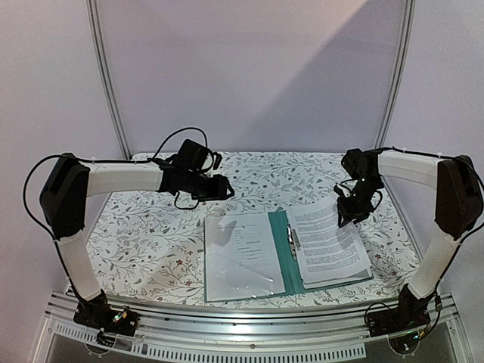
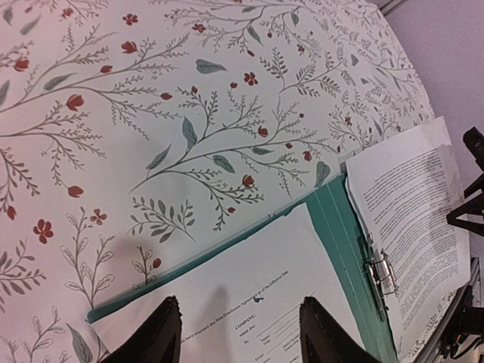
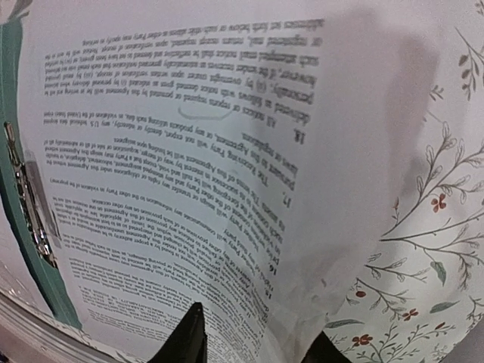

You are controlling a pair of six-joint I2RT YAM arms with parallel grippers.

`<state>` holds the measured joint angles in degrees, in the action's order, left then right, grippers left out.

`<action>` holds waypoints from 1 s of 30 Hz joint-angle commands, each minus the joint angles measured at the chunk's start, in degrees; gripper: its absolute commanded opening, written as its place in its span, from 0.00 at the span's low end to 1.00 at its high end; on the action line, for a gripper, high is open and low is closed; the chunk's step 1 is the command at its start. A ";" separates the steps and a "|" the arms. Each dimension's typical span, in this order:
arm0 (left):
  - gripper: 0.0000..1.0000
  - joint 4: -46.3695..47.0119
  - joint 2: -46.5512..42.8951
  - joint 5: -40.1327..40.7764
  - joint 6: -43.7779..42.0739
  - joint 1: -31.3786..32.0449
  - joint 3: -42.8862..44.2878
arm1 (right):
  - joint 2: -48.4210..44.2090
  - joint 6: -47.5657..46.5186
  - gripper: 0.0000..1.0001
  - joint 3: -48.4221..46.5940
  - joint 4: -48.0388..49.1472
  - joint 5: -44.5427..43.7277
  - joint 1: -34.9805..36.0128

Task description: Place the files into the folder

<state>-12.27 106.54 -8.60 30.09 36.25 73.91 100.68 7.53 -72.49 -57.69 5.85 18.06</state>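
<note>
Left fingers (image 2: 160, 333) gape wide, empty, above the teal folder's (image 2: 333, 221) left-hand signature page (image 2: 276, 291); right fingers (image 3: 189, 336), also apart, straddle the right-hand agreement pages' (image 3: 227, 151) lifted edge.

Teal-green folder (image 1: 283, 261); white files (image 1: 330, 240), black text; white tablecloth (image 1: 144, 234), grey-green leaf sprigs, red flowers.

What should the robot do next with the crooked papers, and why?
Probably the right gripper should nudge the files straight onto the folder. They lie tilted on its right half, with their far corner sticking out past the teal edge. The gripper is open right at that corner.
</note>
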 commanded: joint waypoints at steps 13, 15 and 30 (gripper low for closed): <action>0.54 -0.03 1.48 -0.93 -0.42 -0.57 -0.43 | 1.10 1.42 0.99 -1.35 -0.75 -4.68 0.43; 0.54 -0.03 1.50 -0.93 -0.38 -0.57 -0.43 | 1.10 1.43 0.99 -1.43 -0.83 -5.00 0.48; 0.56 5.65 -4.68 0.90 -9.54 6.63 -2.08 | -6.97 3.49 0.99 -4.32 4.98 -17.04 0.43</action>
<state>-10.02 106.26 -9.56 26.22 38.33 73.19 99.13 9.21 -75.40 -57.30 -4.71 18.11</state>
